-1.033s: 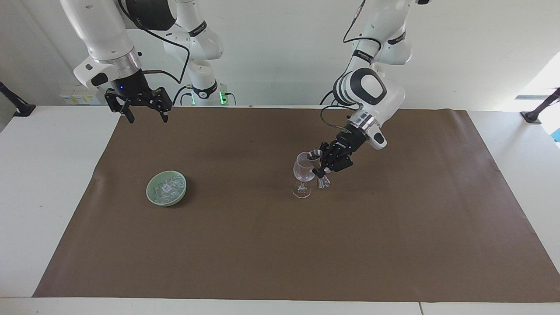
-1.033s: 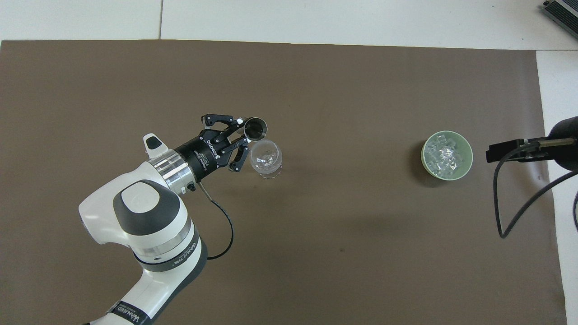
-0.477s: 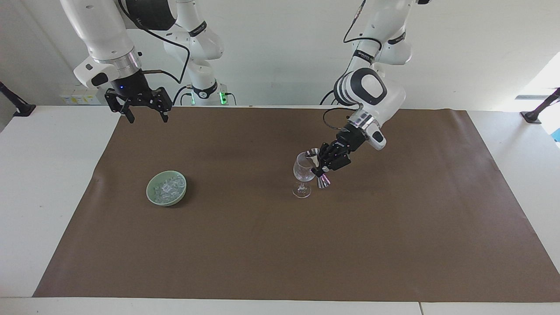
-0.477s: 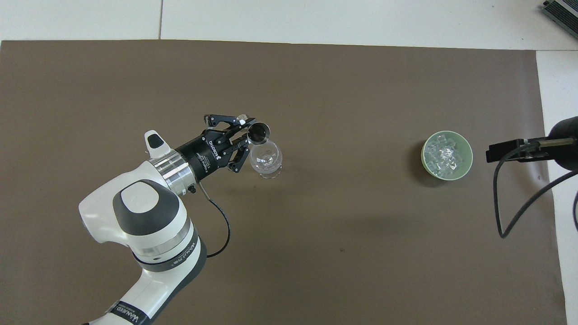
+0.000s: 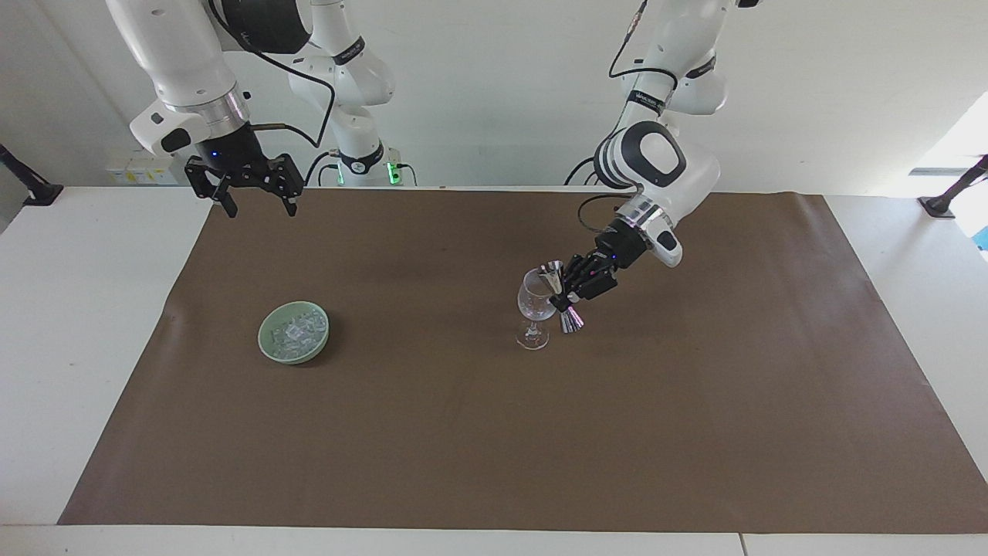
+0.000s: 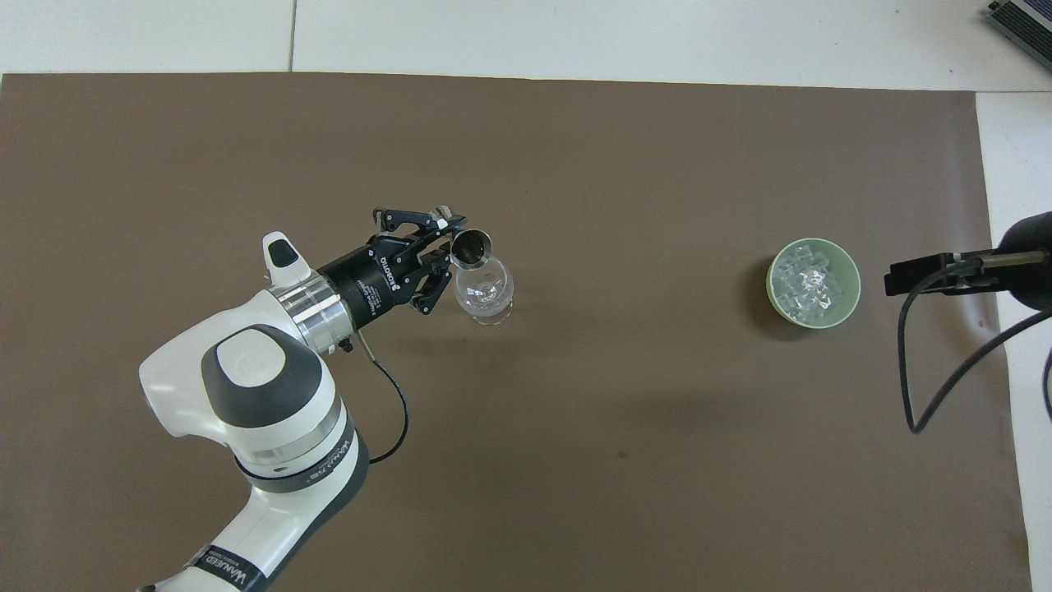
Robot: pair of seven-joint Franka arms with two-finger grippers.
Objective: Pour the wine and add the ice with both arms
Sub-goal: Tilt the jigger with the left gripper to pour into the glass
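A clear wine glass [image 5: 535, 303] [image 6: 485, 293] stands on the brown mat toward the left arm's end of the table. My left gripper [image 5: 572, 293] [image 6: 449, 245] is shut on a metal jigger [image 5: 561, 298] [image 6: 471, 246]. The jigger is tilted, with its upper cup at the glass's rim. The wine is hidden from me. Ice [image 5: 295, 330] [image 6: 809, 278] is heaped in a pale green bowl [image 5: 267, 344] [image 6: 854, 289] toward the right arm's end. My right gripper [image 5: 262, 210] waits open and raised over the mat's edge beside the bowl.
The brown mat [image 5: 463, 432] covers most of the white table [image 5: 77, 309]. A black cable [image 6: 912, 395] from the right arm hangs beside the bowl in the overhead view.
The left wrist has turned, tipping the jigger's upper cup closer over the glass's rim. The right arm has not moved.
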